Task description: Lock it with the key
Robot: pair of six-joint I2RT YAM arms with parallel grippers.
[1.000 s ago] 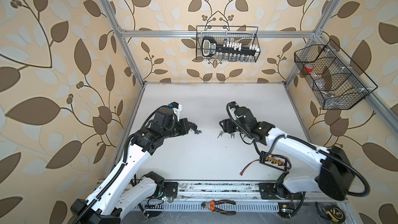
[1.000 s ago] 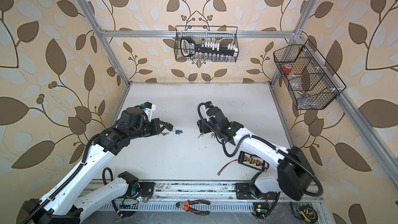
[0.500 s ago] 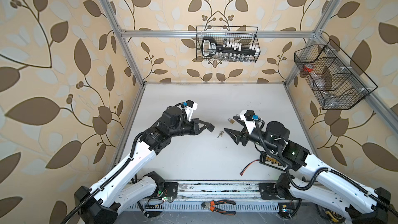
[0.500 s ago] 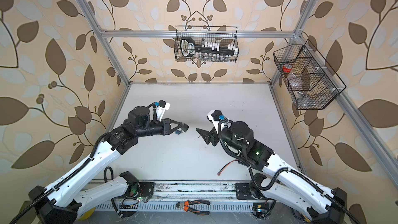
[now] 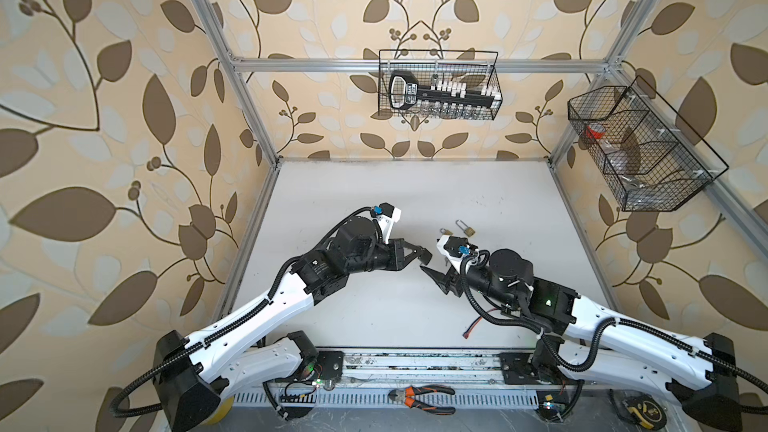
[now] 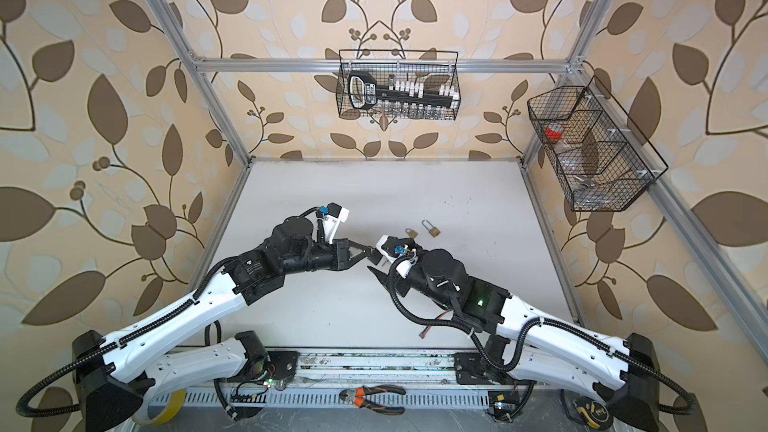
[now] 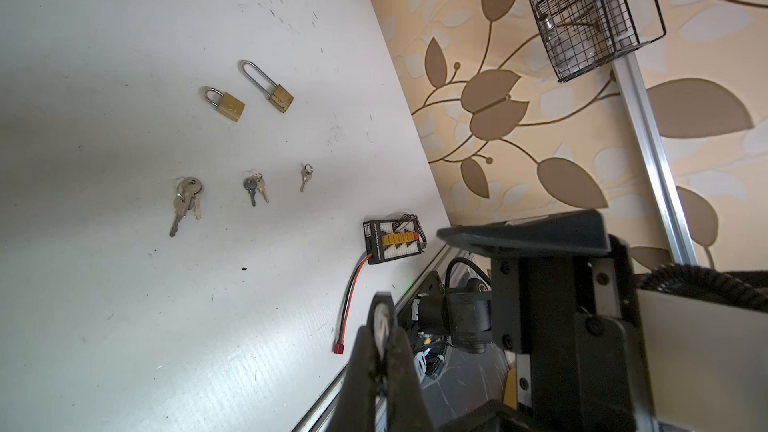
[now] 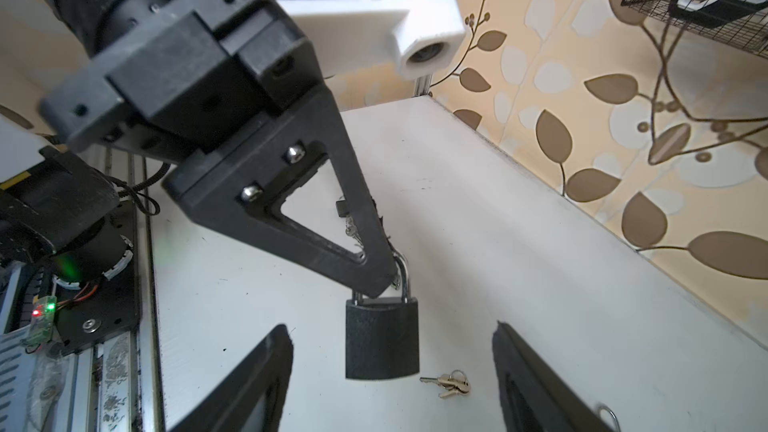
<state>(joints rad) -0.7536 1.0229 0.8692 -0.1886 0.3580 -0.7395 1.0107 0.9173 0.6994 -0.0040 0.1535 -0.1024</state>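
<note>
Roughly mid-frame in a top view, the left claw (image 5: 417, 251) clamps the shackle of the black padlock (image 8: 382, 342); the right claw (image 8: 390, 329) gapes, fingers apart beside it; keys (image 8: 449, 384) lie on the surface (image 8: 498, 222).

My left pincer (image 5: 417, 251) holds a padlock (image 8: 381, 340) by its shackle above the middle of the counter (image 5: 374, 201), just in front of my right pincer (image 5: 437, 271). Behind that pincer two more padlocks (image 5: 465, 228) lie side by side on the counter. Three key bunches (image 7: 254, 189) lie in a row near them. A basket (image 5: 436, 51) hangs on the back wall.
</note>
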